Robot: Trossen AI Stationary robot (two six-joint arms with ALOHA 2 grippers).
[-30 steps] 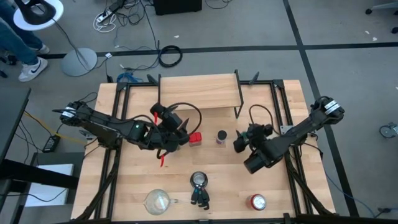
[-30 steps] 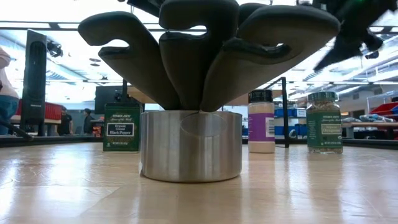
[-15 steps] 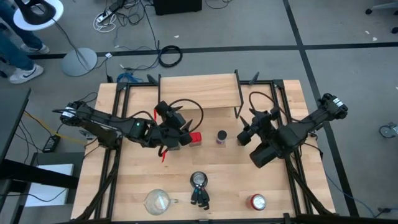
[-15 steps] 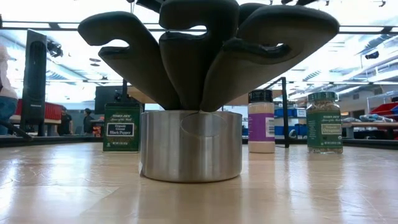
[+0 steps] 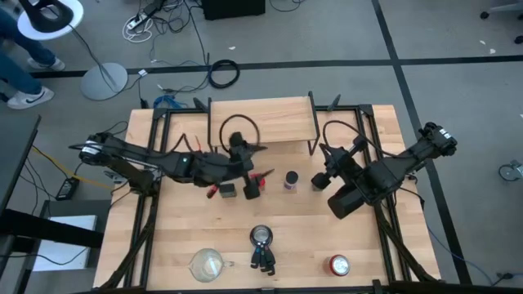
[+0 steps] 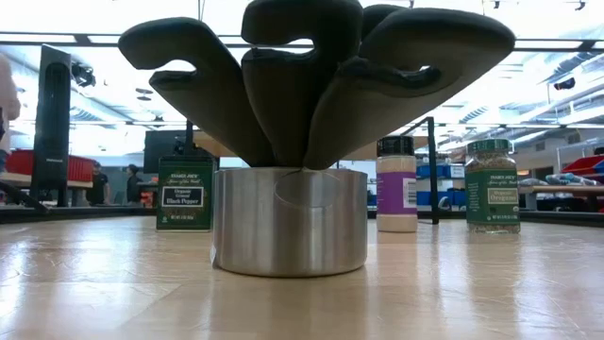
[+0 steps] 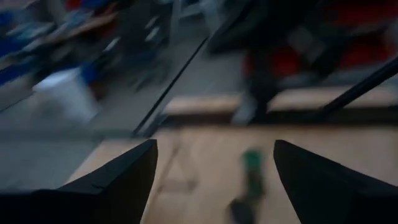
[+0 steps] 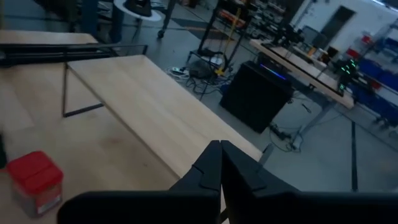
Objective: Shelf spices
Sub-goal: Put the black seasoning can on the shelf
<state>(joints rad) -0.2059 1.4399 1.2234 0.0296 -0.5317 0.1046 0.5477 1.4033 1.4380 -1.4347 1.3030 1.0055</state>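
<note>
my left gripper fingers hang spread and empty, the red tin just beside them. my right gripper is clenched on nothing. i should straddle the tin squarely, then lift toward the shelf beyond.

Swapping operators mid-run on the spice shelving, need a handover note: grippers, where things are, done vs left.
Left gripper: open, empty, over mid-table by the olive tin and red tin.
Right gripper: shut, empty, in front of the shelf's right end.
Shelf: nothing on its board.
Olive tin, red tin, purple jar and green jar: all upright on the table in front of the shelf.
Done: none shelved.
Left: all four go on the shelf.
</note>
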